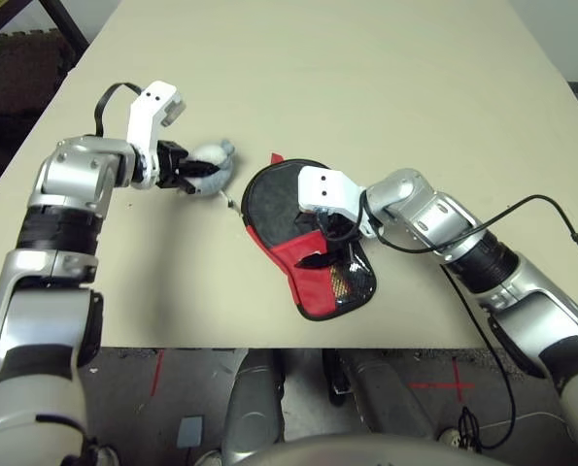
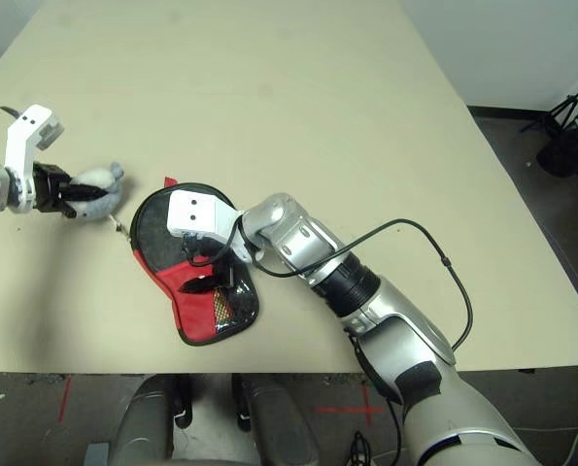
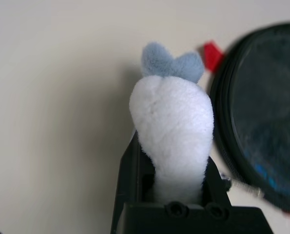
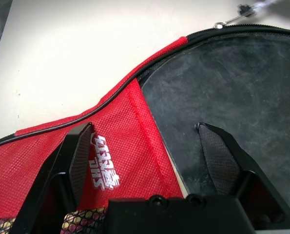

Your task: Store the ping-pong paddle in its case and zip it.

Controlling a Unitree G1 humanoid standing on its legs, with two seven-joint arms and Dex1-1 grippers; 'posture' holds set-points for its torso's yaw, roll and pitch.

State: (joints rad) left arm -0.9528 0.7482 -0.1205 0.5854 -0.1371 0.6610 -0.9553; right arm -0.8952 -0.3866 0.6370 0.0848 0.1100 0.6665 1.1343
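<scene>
The flat, paddle-shaped fabric case (image 1: 313,282), black with red trim and a mesh pocket, lay on the pale, smooth bench (image 1: 415,97) beneath the right hand (image 4: 145,124), whose black fingers stood wide apart over it. The dark, round face inside its rim looked like the black rubber of the ping-pong paddle (image 4: 227,83), seemingly already in the case. Beside the case, the left hand (image 1: 206,168) was closed on a soft grey-and-white plush lump (image 3: 174,131), tethered to the small metal zipper pull (image 4: 219,26) at the case's edge. The likely step was drawing the zip shut, and the chief risk lay in that tether: a pull away from the zipper's track could drag or turn the whole case instead of running the slider. The spread right hand, gripping nothing, might not hold the fabric down against such a tug. The plush, being soft and rounded, could squeeze out of the left fingers, and slack cloth near the slider might catch in the teeth and jam it.
</scene>
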